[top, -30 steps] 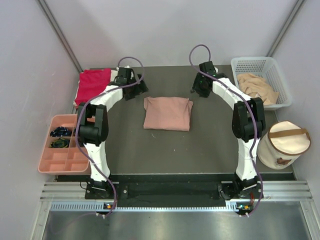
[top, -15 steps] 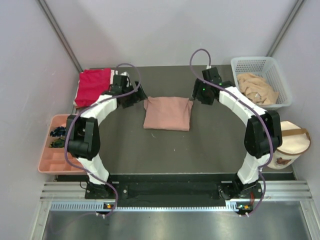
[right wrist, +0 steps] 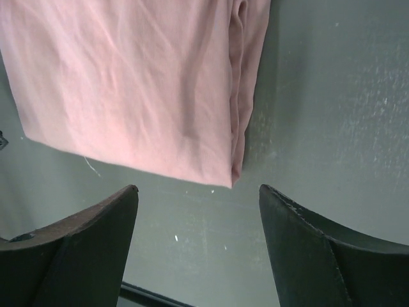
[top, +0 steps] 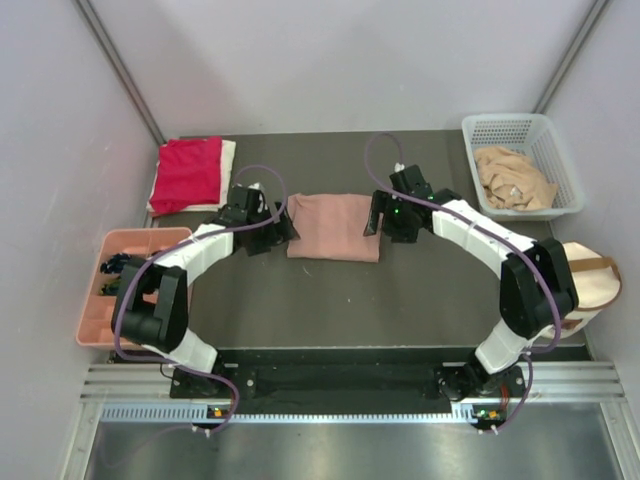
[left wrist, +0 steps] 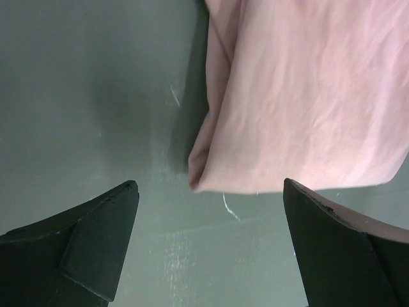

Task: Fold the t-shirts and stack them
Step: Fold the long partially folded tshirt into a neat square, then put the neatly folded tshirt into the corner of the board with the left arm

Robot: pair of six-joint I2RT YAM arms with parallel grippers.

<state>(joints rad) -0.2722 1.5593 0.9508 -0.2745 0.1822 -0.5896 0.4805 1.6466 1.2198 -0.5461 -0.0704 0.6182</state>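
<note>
Two hands are held open, low over a dark surface [top: 330,300] closed in by pale grey walls, with a metal rail [top: 330,385] along its near edge. A folded pink shirt [top: 333,227] lies at the centre. The left hand [top: 283,222] is set at its 9 o'clock edge and the right hand [top: 378,215] at its 3 o'clock edge. Nothing is gripped by either, and in the wrist views a near corner of the shirt is seen just ahead of the spread jaws.

A red shirt [top: 188,172] is laid on a white shirt [top: 229,160] at 10 o'clock. A tan shirt [top: 515,178] is heaped in a basket [top: 470,130] at 2 o'clock. A tray [top: 90,335] sits at 9 o'clock and a cream bag [top: 590,290] at 4 o'clock.

Since a second ago, both hands have been drawn back from the far corners of the pink shirt to its sides, and the right hand's jaws have been opened wider. The pink shirt has not been shifted.

The white shirt is mostly covered by the red one. The bag is partly hidden behind the right arm's elbow. The small dark items in the tray cannot be made out.
</note>
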